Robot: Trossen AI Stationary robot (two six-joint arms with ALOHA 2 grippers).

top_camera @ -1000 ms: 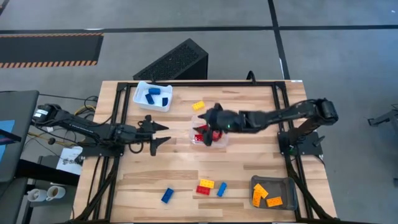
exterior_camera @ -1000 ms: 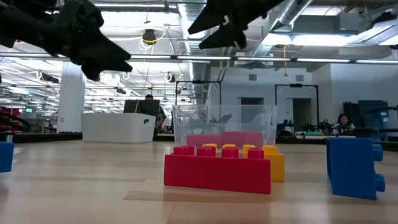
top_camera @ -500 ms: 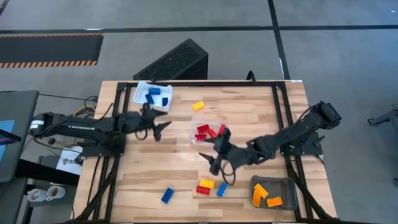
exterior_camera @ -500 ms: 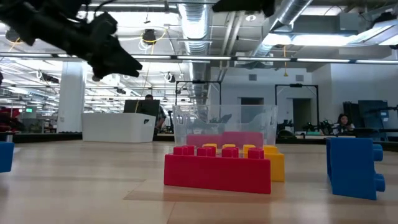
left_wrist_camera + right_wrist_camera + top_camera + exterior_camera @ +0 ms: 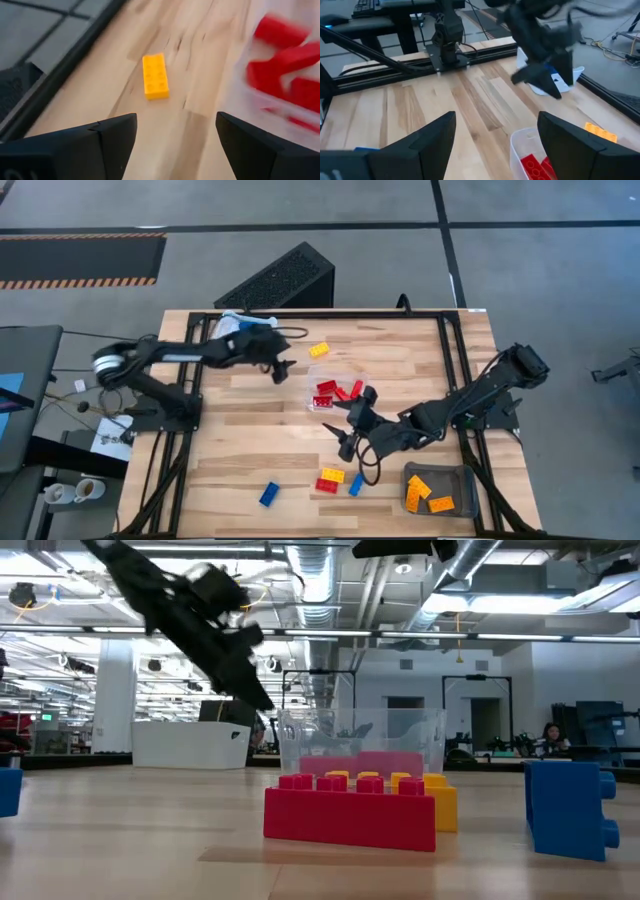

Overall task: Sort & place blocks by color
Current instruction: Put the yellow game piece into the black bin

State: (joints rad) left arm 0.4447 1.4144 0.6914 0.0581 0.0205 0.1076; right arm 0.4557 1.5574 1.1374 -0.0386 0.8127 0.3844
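A: Where are your blocks right now?

B: Spread out. One yellow block [image 5: 319,350] lies alone on the bare worktop [image 5: 400,370], near the back edge. Red ones sit in the clear tray [image 5: 352,406] at the middle, blue ones in the white tray [image 5: 226,328] at the back left corner, orange ones in the grey tray [image 5: 458,476] at the front right. A red block [image 5: 327,485], a second yellow one [image 5: 333,475] and two blue blocks [image 5: 269,495] are loose near the front edge.

A: And your tools?

B: Your left tool [image 5: 283,367] hangs beside the white tray, fingers spread and holding nothing; its wrist camera looks straight at the lone yellow block. Your right tool [image 5: 352,426] sits between the clear tray and the loose front group, also released and empty.

A: How will that yellow block handle?

B: I'd judge it light, rigid and slick, being hard plastic with studs on top. It won't crush, but it may skid or twist if one finger touches first. Take it across the two long flat sides, fingers low on the walls and centred along its length, not on the studs.

A: Any risk?

B: It lies at a slant to your left tool, so turn the wrist to square up before you close. The clear tray is near; keep your fingers off its rim.
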